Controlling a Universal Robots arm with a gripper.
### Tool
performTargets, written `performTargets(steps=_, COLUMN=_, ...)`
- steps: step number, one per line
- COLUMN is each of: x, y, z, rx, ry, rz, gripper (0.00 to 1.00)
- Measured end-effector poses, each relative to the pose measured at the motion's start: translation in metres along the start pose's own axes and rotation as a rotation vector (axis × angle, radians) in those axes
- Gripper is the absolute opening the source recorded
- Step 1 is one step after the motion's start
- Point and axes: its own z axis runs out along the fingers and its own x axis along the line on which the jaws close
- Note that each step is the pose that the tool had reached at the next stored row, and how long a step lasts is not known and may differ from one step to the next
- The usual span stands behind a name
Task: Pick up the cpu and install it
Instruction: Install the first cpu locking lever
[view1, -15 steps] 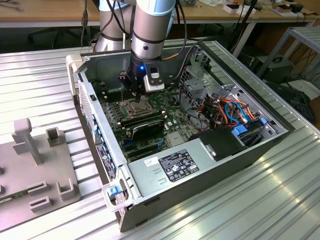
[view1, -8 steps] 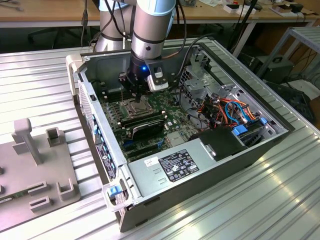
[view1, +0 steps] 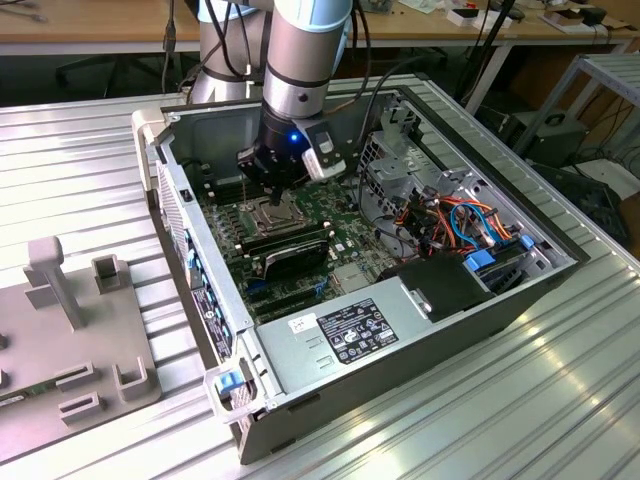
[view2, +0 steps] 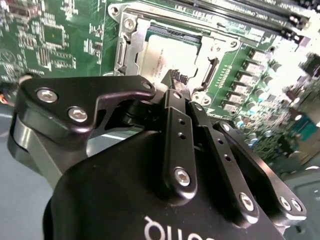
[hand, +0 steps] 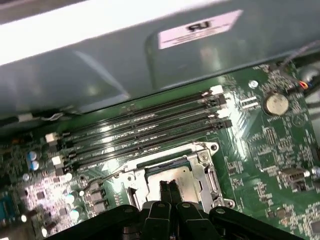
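Inside the open computer case (view1: 420, 330), the tool (hand: 169, 189), its fingers pressed together, hovers just above the cpu (view2: 162, 57) lying in the motherboard socket (hand: 200, 167).

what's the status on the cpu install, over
Gripper over the socket, fingers together. CPU sits in the socket, apparently released. Retention frame open, nothing in the way.

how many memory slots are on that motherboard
4 memory slots, side by side in parallel rows in the first wrist view, between the CPU socket and the case wall. All look empty.
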Motion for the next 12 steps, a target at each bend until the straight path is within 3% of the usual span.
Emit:
performTargets(steps=6, x=0.0000, y=0.0000, z=0.0005, rx=0.0008, ry=0.0046, rz=-0.141, gripper=0.11)
performTargets(steps=9, x=0.0000, y=0.0000, z=0.0011, rx=0.0015, ry=0.0080, rz=-0.242, gripper=0.11)
performTargets(steps=12, x=0.0000, y=0.0000, z=0.0015, rx=0.0017, ry=0.0097, rz=-0.296, gripper=0.11)
